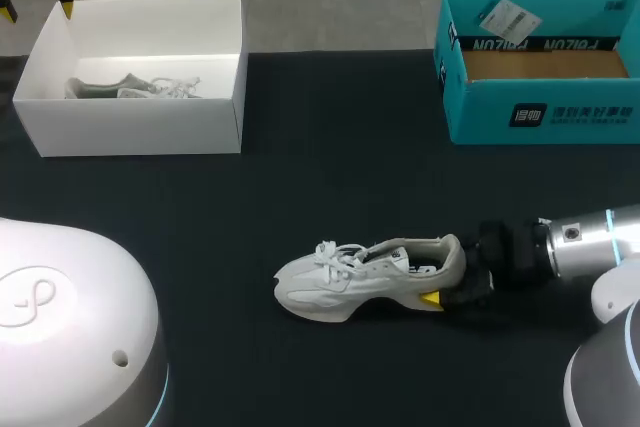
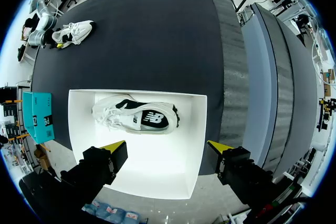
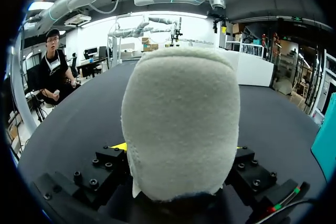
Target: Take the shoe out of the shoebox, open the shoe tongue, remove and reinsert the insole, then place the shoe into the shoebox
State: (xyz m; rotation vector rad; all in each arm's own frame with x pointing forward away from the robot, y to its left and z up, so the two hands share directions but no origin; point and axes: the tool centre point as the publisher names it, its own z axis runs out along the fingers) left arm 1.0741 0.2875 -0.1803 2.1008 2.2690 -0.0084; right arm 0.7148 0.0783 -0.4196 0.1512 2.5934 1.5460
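My left claw (image 1: pixel 38 9) hangs wide open and holds nothing, above the far left corner of the open white cardboard shoebox (image 1: pixel 140 132), where a white-and-black shoe (image 1: pixel 130 87) lies inside. Out on the black surface (image 1: pixel 200 217), my right claw (image 1: pixel 447 285) squeezes the heel of the white lace-up shoe (image 1: pixel 360 272) from both sides. Its far finger is hidden behind the heel, and in the right wrist view the fuzzy heel blocks the rest of the shoe.

Open tabletop (image 1: pixel 340 147) runs between the white shoebox (image 1: pixel 140 127) and teal box (image 1: pixel 545 115) (shoe (image 1: pixel 360 282) blocks the front).
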